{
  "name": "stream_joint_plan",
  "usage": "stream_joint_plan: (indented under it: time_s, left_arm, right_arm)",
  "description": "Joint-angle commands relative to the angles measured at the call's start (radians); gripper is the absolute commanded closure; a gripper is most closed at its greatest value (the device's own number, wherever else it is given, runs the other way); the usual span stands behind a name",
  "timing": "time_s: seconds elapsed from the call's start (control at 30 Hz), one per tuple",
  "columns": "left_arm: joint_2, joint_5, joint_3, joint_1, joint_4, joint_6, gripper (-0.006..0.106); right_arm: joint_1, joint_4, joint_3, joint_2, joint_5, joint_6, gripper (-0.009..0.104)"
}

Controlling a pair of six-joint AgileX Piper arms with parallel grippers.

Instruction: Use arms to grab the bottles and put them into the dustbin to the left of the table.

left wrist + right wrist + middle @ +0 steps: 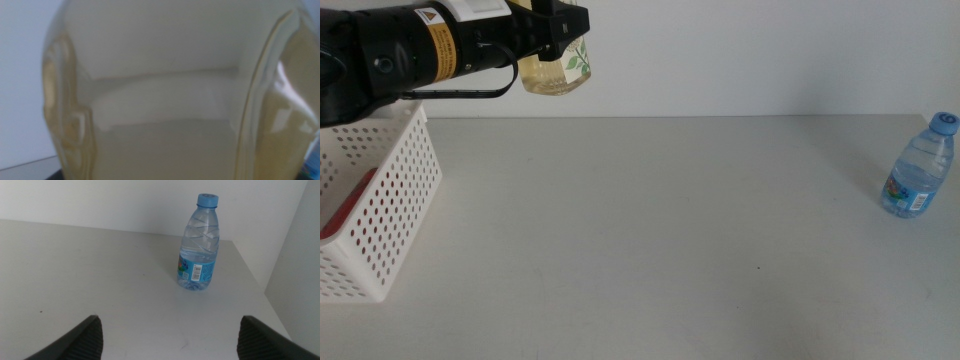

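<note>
In the middle view my left arm (410,50) reaches in at the top left. Its gripper (560,32) is shut on the square bottle of yellow liquid (558,70), held high in the air just right of the dustbin (395,190). That bottle (165,125) fills the left wrist view and hides the jaws there. A red shape (348,205) shows through the dustbin's holes. The blue-capped water bottle (920,168) stands upright at the table's far right. In the right wrist view it (198,245) stands ahead of my open right gripper (170,335), well apart from both jaws.
The light-grey table (660,230) stretches between the dustbin and the water bottle. A white wall runs behind it. In the right wrist view the table's edge (250,275) lies close beside the water bottle.
</note>
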Motion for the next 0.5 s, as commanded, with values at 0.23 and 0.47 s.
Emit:
stream_joint_plan:
  time_s: [0.23, 0.47]
  left_arm:
    - [-0.095, 0.736, -0.028, -0.146, -1.067, 1.187, 0.102]
    - [-0.095, 1.126, -0.203, -0.046, -1.443, 1.586, 0.102]
  right_arm:
    - [-0.006, -0.012, -0.009, -0.021, -0.074, -0.005, 0.001]
    - [-0.006, -0.012, -0.009, -0.021, -0.074, -0.005, 0.001]
